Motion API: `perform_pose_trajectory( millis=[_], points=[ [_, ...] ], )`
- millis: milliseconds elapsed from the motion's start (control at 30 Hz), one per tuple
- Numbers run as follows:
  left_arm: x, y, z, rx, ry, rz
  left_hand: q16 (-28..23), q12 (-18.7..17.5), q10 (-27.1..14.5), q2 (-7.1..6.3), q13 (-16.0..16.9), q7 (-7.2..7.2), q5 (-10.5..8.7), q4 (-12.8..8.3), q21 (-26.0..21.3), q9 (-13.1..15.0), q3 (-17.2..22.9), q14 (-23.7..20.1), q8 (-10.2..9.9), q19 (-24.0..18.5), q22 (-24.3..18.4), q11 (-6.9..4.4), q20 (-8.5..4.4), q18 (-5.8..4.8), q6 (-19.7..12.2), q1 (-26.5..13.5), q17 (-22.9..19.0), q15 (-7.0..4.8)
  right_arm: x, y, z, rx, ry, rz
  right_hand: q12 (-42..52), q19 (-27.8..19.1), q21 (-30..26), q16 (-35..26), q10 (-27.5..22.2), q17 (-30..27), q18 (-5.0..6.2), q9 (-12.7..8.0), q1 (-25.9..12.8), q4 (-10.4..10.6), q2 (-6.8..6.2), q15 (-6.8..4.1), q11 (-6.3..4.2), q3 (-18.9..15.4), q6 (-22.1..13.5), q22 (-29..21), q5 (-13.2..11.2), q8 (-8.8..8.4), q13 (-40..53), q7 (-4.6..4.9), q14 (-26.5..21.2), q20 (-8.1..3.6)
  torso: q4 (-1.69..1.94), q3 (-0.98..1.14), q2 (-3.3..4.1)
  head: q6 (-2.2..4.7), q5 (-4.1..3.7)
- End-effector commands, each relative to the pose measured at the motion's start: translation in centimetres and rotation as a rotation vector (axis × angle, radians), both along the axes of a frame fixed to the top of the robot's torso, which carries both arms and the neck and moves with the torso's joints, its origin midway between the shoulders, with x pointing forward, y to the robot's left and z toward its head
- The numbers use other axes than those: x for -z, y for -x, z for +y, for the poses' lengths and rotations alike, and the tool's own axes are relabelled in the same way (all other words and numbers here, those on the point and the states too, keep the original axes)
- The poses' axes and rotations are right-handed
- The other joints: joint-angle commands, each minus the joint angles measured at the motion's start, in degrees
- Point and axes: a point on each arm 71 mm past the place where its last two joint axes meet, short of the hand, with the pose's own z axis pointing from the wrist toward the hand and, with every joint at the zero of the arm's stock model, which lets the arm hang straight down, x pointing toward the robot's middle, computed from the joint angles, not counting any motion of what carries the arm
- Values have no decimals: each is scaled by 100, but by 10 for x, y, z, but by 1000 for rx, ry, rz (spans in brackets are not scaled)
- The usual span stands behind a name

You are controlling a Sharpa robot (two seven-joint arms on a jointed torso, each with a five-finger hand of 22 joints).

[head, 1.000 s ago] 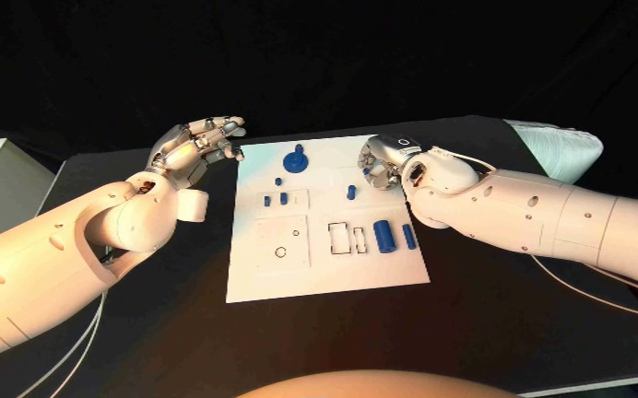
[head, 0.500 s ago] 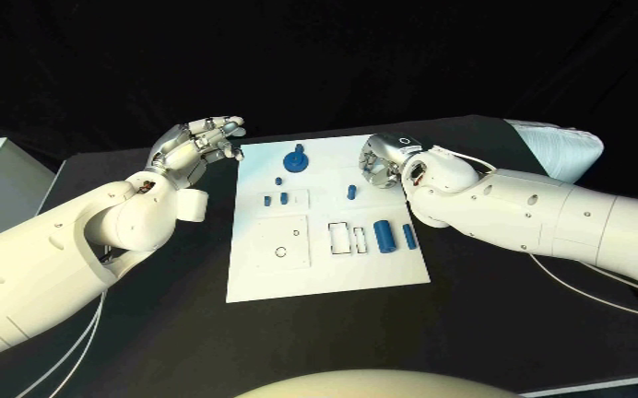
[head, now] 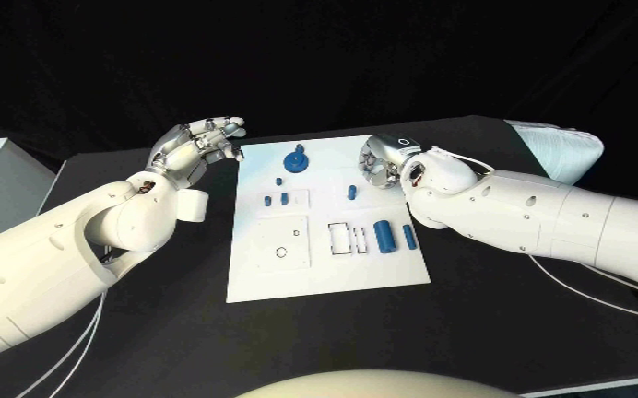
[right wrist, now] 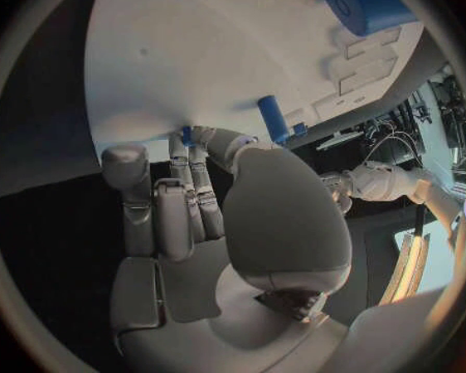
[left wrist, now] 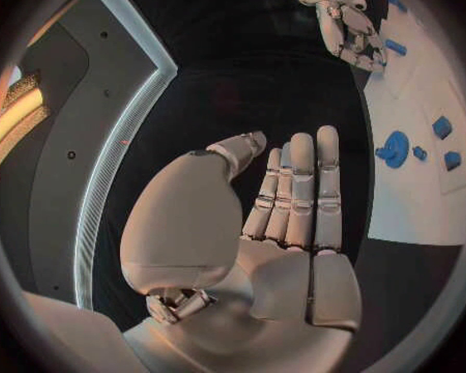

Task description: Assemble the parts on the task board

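Nothing has moved; both hands flank the task board [head: 399,274].

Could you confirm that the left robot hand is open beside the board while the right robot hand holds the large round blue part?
Not quite. The head view shows the round blue part lying free on the board, apart from the right robot hand. The left robot hand is indeed open beside the board.
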Motion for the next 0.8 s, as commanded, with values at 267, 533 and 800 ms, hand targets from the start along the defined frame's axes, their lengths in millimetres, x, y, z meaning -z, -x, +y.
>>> perform_pose_trajectory(
  millis=[267, 533, 800],
  points=[
    [-1, 0, -1, 5, -2, -8, -33, -25, -48, 8, -9, -11, -7, -25, -38, -4, -5, -33, -21, 27, -5, 3, 2, 36, -36, 53, -8, 26, 4, 4, 3, -6, 23, -17, -24, 96, 177, 79, 266, 71, -104, 4, 200, -118, 74, -54, -173, 44, 15, 179, -128, 11, 101, 9, 294, -9, -1, 3, 0, 5, -9],
    [0, 0, -1, 4, -2, -7, -36, -34, -66, 7, -16, -7, -8, -29, -41, -4, -7, -33, -20, 34, -9, 8, 1, 35, -37, 66, -10, 27, 1, 5, 3, -9, 4, -48, -24, 107, 204, 82, 272, 74, -109, 7, 201, -121, 74, -55, -174, 46, 20, 207, -137, 15, 102, 8, 295, -9, 6, 0, -1, 6, -9],
    [0, 0, -1, 2, -3, -7, -36, -37, -72, 7, -19, -6, -8, -29, -43, -4, -9, -34, -20, 36, -10, 10, 1, 35, -38, 68, -11, 28, -2, 7, 1, -7, -5, -58, -23, 122, 239, 96, 282, 95, -117, 10, 199, -122, 76, -56, -175, 48, 28, 244, -145, 20, 105, 7, 300, -9, -2, 0, -4, 19, 3]
  ],
)
